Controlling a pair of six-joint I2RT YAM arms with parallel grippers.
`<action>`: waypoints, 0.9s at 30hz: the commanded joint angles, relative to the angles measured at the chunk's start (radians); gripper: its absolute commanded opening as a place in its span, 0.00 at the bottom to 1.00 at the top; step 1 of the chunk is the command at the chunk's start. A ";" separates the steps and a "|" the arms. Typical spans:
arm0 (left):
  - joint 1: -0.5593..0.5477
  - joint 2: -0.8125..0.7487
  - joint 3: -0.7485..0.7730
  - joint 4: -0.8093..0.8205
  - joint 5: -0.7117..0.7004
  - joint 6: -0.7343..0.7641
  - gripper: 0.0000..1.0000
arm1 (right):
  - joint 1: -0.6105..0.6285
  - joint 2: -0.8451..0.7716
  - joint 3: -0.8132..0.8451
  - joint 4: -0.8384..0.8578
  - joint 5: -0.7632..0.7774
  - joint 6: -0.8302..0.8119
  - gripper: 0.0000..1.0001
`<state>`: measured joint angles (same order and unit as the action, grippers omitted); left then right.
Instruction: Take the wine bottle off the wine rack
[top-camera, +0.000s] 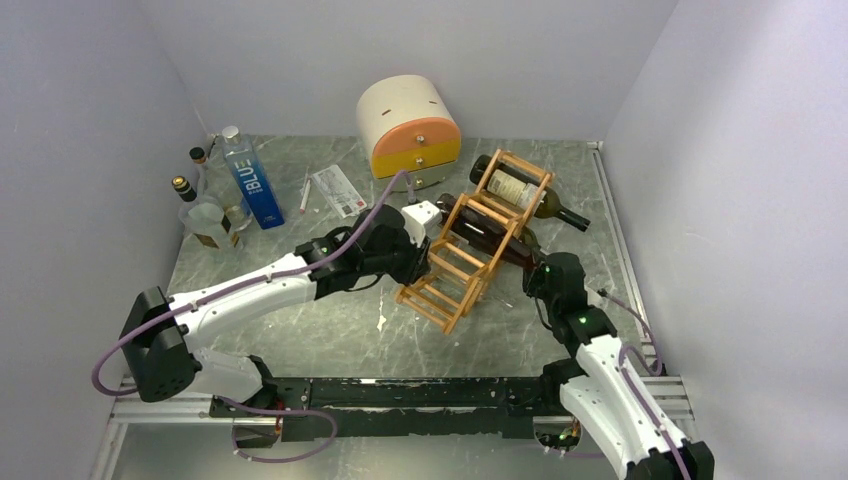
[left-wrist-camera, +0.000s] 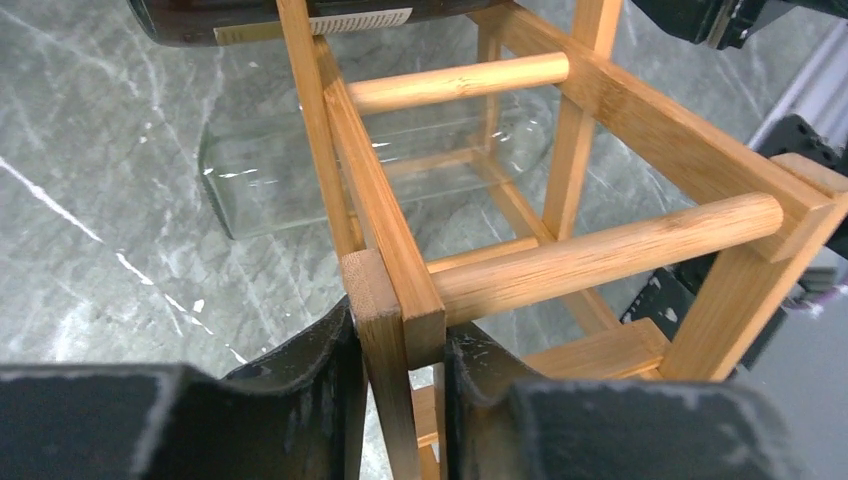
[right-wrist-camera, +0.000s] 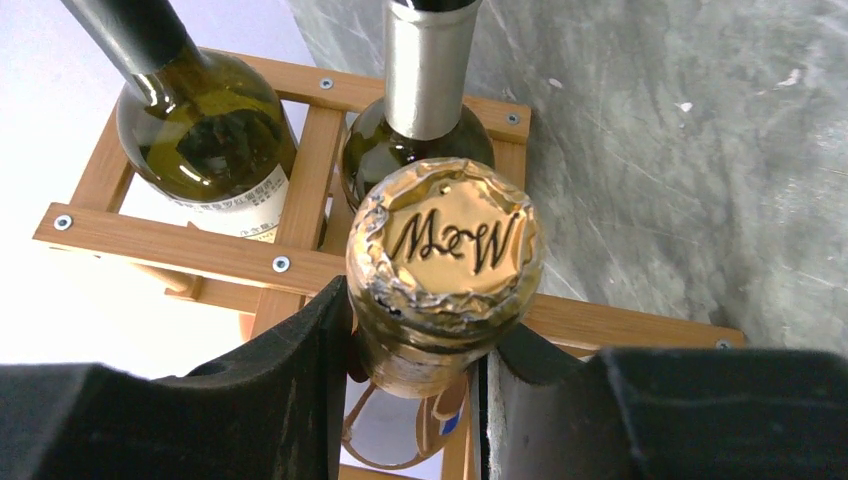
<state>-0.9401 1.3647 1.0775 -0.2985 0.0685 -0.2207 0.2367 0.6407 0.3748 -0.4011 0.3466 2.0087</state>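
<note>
Two grips: left gripper (left-wrist-camera: 395, 385) clamping wine rack (left-wrist-camera: 600, 262) slat (left-wrist-camera: 385, 300), right gripper (right-wrist-camera: 415, 375) pinching wine bottle (right-wrist-camera: 445, 305) by foil cap (right-wrist-camera: 450, 235). Bottle likely handling heavy, rigid, slick, breakable; neck offering best hold.

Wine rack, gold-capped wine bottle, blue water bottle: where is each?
wine rack (left-wrist-camera: 600, 258): left wrist view, near round rung.
gold-capped wine bottle (right-wrist-camera: 447, 238): right wrist view, lettered cap top.
blue water bottle (top-camera: 254, 186): top view, its label.
</note>
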 joint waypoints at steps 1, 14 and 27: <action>-0.069 -0.024 -0.018 0.000 -0.232 -0.078 0.19 | -0.005 0.079 0.036 -0.011 -0.018 -0.102 0.00; -0.171 -0.038 -0.071 -0.118 -0.711 -0.516 0.07 | -0.074 -0.147 0.048 -0.186 0.128 -0.213 0.00; -0.221 0.017 -0.015 -0.158 -0.796 -0.561 0.07 | -0.069 -0.429 0.127 -0.418 0.421 -0.294 0.00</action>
<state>-1.1858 1.3632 1.0561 -0.3332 -0.5903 -0.6075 0.1753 0.2955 0.4469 -0.7300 0.5617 1.7763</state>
